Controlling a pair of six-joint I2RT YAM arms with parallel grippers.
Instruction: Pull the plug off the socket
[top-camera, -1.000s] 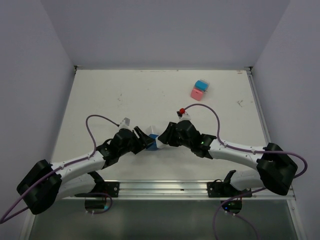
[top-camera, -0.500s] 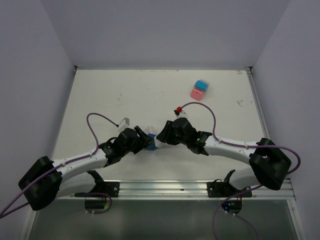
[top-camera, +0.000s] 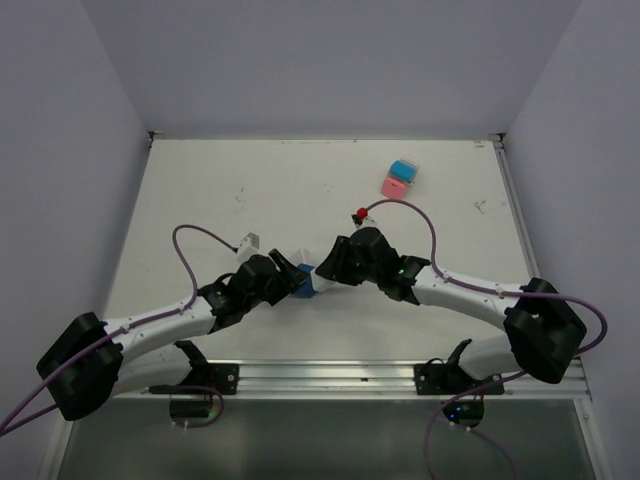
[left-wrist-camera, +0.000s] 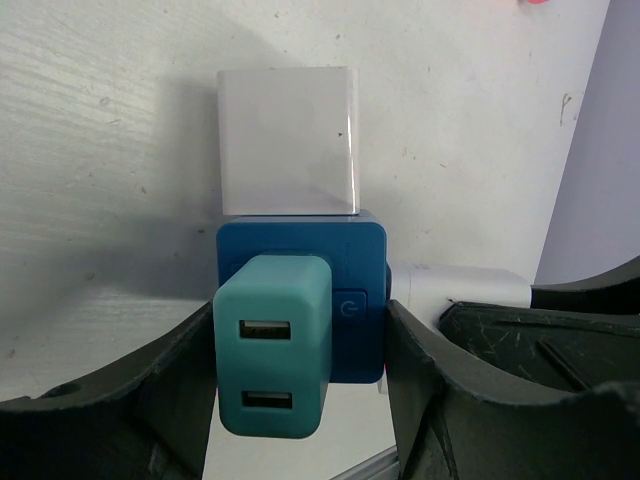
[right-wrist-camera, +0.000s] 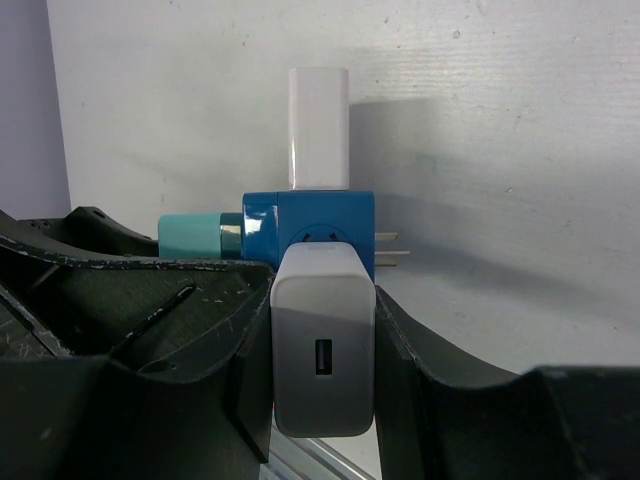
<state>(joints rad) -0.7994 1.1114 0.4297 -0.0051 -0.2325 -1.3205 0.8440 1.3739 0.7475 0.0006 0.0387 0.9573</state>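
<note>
Socket: the blue socket cube (left-wrist-camera: 355, 300) is down between the two arms, near the front of the desk (top-camera: 250, 180). I can't tell whether it rests on the desk or hangs just above it.
Left side: the left gripper (left-wrist-camera: 300, 350) has its jaws clamped on the cube's two flanks, and the teal charger (left-wrist-camera: 272, 345) pokes out between them towards the camera.
Right side: the right gripper (right-wrist-camera: 322, 340) has its jaws clenched on the sides of the grey plug (right-wrist-camera: 322, 300).
Plug: it looks fully seated, with its body flush against the blue face and no gap showing.
Others on the cube: a white charger (right-wrist-camera: 318, 125) is on the far face, and the cube's own prongs (right-wrist-camera: 393, 250) jut out sideways.
Elsewhere: a pink-and-blue block (top-camera: 398, 180) lies well apart at the back and isn't involved.
Step in hand: this looks like the pull itself, one arm bracing and the other drawing.
Doing it well: the right arm should draw straight back along the plug's own axis with no twisting. The left should hold the cube dead steady as the anchor.
Risk: if the pull goes off-axis the pins could bind, or the cube could slip and rotate in the left jaws.
Grip check: both holds look square, which should help.
</note>
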